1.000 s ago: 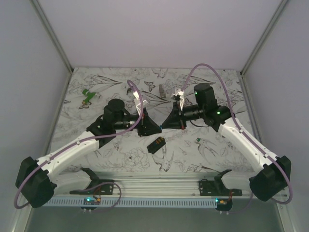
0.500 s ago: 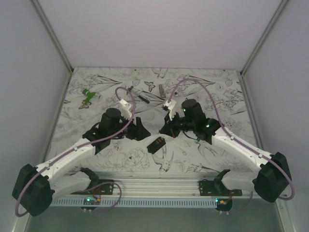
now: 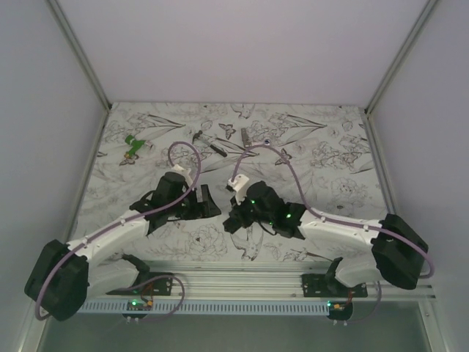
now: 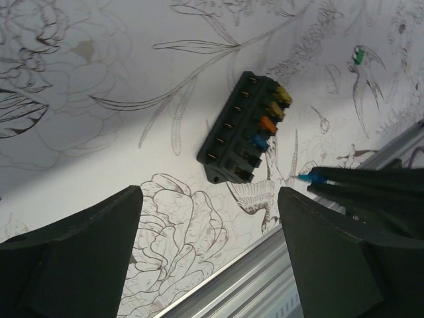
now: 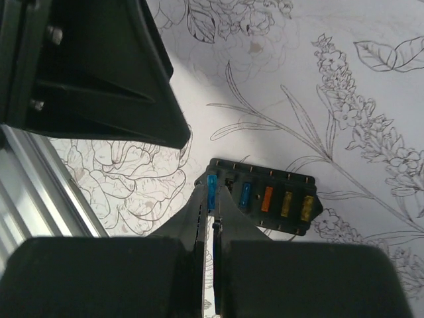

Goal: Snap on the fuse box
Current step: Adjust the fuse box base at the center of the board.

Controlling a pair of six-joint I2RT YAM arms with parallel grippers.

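Floral-print tabletop [image 4: 99, 79], close work.
I see the flat black rectangular plastic fuse box [image 4: 245, 129] lying there; left gripper [image 4: 209, 199] stands spread beside the box, right gripper [image 5: 212, 202] pinches a tiny blue fuse [image 5: 211, 189] over its end.

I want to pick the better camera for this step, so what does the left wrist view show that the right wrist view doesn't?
Only left wrist: the left tool open, fingers spread wide, and the right tool side-on, shut on a blue fuse apart from the fuse box. Only right wrist: the box's fuses seen squarely, blue, orange, two yellow, and the left tool as a dark bulk upper left. Both: the fuse box lying on the floral table, near the metal rail.
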